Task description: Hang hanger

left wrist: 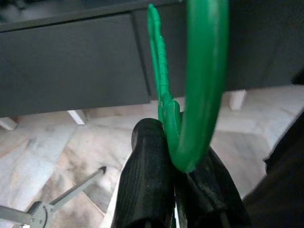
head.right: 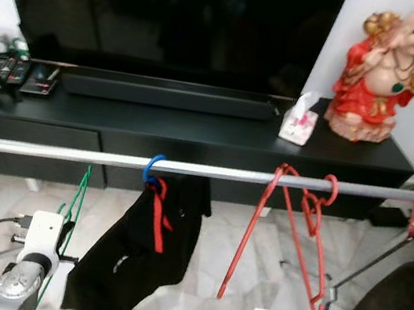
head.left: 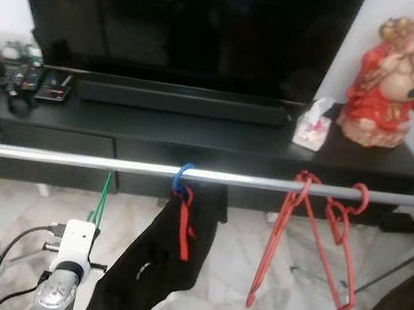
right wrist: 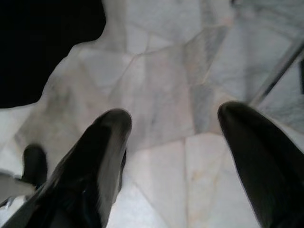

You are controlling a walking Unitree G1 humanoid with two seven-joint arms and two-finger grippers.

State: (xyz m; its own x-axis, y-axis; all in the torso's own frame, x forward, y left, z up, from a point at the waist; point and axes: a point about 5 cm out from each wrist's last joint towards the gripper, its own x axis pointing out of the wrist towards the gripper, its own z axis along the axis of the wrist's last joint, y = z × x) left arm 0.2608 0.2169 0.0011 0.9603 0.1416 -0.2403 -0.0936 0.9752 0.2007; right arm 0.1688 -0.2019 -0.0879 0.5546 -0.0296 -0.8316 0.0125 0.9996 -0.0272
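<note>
We see the left gripper (left wrist: pixel 173 173) with its jaws clamped on the green hanger (head.left: pixel 101 201), held just below the silver rail (head.left: pixel 149 167) and left of a black garment (head.left: pixel 153 261), while the right gripper (right wrist: pixel 175 137) hangs low over the marble floor (right wrist: pixel 166 85), jaws spread apart.

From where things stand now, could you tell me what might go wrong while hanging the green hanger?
1. The left claw pinches the green hanger only at its hook's base, so it may slip or twist.
2. The hanger is below the rail, beside the black garment; lifting could snag it.
</note>
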